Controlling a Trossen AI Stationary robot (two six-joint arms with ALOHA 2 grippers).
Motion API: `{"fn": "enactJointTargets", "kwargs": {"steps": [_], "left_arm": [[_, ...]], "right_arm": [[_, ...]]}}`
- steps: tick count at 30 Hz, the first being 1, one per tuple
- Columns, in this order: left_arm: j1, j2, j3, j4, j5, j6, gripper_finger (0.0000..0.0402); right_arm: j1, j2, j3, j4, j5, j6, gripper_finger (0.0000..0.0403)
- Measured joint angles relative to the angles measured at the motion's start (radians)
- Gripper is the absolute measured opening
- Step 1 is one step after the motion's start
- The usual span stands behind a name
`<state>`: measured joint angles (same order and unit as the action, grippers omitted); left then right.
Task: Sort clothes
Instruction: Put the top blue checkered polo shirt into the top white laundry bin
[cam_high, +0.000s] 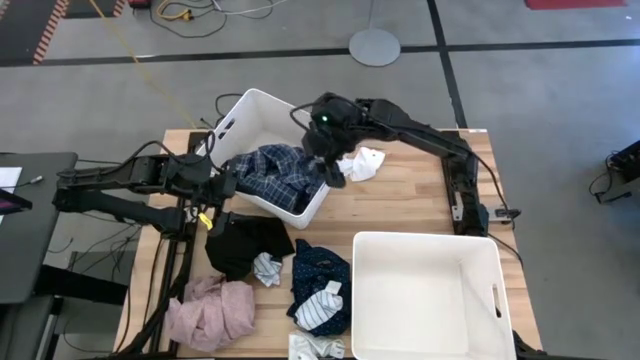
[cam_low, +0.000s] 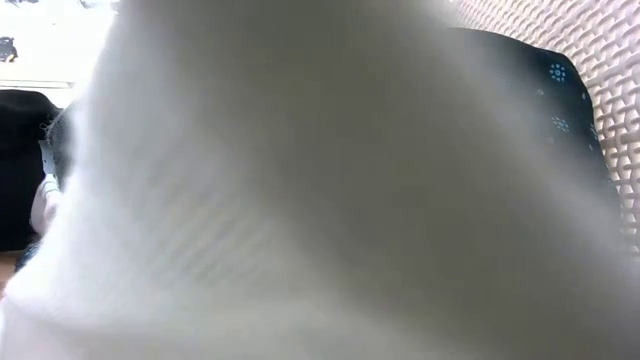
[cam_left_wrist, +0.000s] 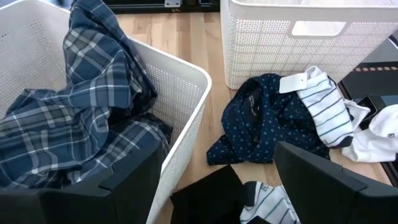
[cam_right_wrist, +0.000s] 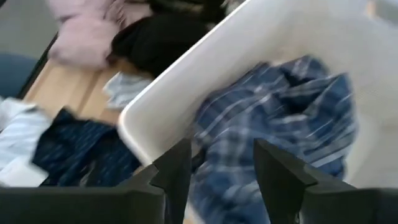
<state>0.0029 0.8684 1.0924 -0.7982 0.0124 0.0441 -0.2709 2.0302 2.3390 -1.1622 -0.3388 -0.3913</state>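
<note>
The blue plaid shirt (cam_high: 272, 170) lies bunched inside the far-left white bin (cam_high: 250, 108); it also shows in both wrist views (cam_left_wrist: 81, 124) (cam_right_wrist: 280, 112). My right gripper (cam_high: 325, 150) (cam_right_wrist: 217, 174) is half-open and closing just above the shirt at the bin's right rim. My left gripper (cam_high: 225, 186) (cam_left_wrist: 217, 193) is open and empty at the bin's near-left side. On the table in front lie the black garment (cam_high: 245, 243), pink garment (cam_high: 210, 310), navy dotted garment (cam_high: 320, 272) and striped socks (cam_high: 322, 305). A white piece (cam_high: 363, 163) lies right of the bin.
A second white bin (cam_high: 425, 295) stands at the near right. A small light sock (cam_high: 267, 268) lies beside the black garment. A white cloth (cam_low: 300, 200) close to the lens fills the low view. Bare wood (cam_high: 400, 200) lies between the bins.
</note>
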Motion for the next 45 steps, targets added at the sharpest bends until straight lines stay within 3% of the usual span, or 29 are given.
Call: {"fn": "enactJointTargets", "kwargs": {"steps": [4, 10, 19, 29, 33, 37, 41, 45], "left_arm": [[0.000, 0.000, 0.000, 0.001, 0.000, 0.007, 0.0304], [0.000, 0.011, 0.000, 0.001, 0.000, -0.007, 0.0304], [0.000, 0.039, -0.002, 0.003, 0.000, -0.026, 0.0304], [0.000, 0.051, -0.063, 0.038, 0.000, -0.038, 0.0304], [0.000, 0.050, -0.064, 0.045, 0.000, -0.045, 0.0304], [0.000, 0.050, -0.064, 0.049, 0.000, -0.049, 0.0304], [0.000, 0.050, -0.064, 0.049, 0.000, -0.049, 0.0304], [0.000, 0.050, -0.064, 0.053, 0.000, -0.041, 0.0304]], "right_arm": [[0.017, 0.002, -0.013, -0.056, 0.001, -0.011, 0.0161], [0.009, 0.003, -0.107, 0.027, 0.022, -0.012, 0.0137], [-0.059, 0.004, -0.362, 0.323, 0.056, 0.001, 0.0118], [-0.092, 0.004, -0.532, 0.615, 0.050, 0.214, 0.0116], [-0.092, 0.003, -0.542, 0.607, 0.041, 0.316, 0.0116], [-0.093, 0.003, -0.542, 0.494, -0.037, 0.347, 0.0116], [-0.092, 0.003, -0.542, 0.392, -0.050, 0.368, 0.0116], [-0.096, -0.002, -0.543, 0.380, -0.114, 0.383, 0.0116]]}}
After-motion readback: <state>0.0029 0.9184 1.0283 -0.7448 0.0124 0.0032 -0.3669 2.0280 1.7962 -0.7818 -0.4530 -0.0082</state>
